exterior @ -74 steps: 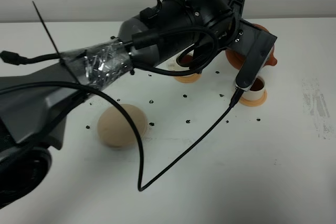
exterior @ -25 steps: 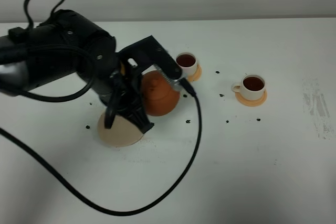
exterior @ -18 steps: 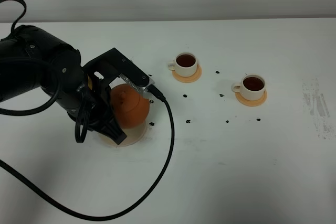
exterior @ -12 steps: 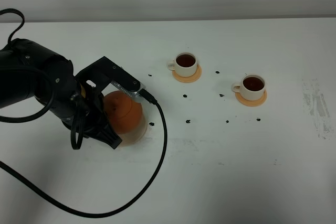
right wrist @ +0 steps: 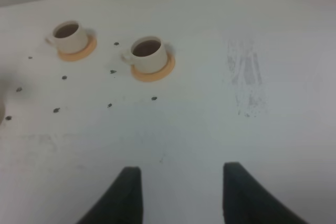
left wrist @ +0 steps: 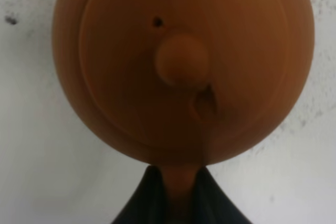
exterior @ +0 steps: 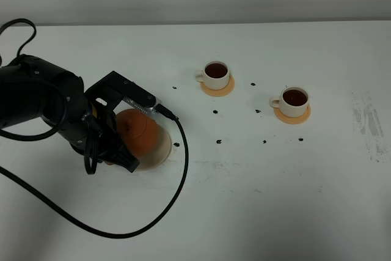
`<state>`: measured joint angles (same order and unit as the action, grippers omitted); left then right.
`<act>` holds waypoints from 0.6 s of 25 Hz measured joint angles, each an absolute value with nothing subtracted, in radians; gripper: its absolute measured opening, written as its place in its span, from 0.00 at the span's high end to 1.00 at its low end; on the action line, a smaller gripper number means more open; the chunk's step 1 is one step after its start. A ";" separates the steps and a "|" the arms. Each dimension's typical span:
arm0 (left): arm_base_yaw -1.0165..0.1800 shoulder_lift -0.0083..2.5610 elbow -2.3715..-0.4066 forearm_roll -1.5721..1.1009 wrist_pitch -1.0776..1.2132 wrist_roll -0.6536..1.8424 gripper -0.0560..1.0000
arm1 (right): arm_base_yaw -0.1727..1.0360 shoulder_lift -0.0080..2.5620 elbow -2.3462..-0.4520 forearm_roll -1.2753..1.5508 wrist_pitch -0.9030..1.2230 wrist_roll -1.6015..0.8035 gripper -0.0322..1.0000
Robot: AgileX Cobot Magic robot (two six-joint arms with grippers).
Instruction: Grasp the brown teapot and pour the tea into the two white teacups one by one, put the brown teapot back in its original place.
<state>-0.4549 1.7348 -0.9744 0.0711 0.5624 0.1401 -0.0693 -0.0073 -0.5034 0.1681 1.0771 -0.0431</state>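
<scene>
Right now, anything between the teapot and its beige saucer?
Nothing visible. The brown teapot, gripped at its handle by the left end effector, sits directly over the beige saucer. Both teacups stand well off to the side.

On the left of the white counter [exterior: 256, 200], the black left arm [exterior: 46, 111] bends over the brown teapot [exterior: 137, 131], which is held above a beige saucer [exterior: 160, 151]. A black cable [exterior: 174, 187] loops nearer. Farther right, two white cups [exterior: 216, 74] [exterior: 294, 101] on orange coasters hold dark tea [exterior: 216, 69]. Dark specks dot the counter between them.
</scene>
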 joint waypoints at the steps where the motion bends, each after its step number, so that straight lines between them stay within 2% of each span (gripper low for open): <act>1: -0.455 1.747 -0.974 0.069 0.550 0.140 0.83 | -0.069 -0.007 -0.503 0.168 1.077 -0.043 0.60; 15: -0.455 1.786 -0.974 0.061 0.528 0.139 0.83 | -0.069 -0.007 -0.503 0.168 1.077 -0.044 0.60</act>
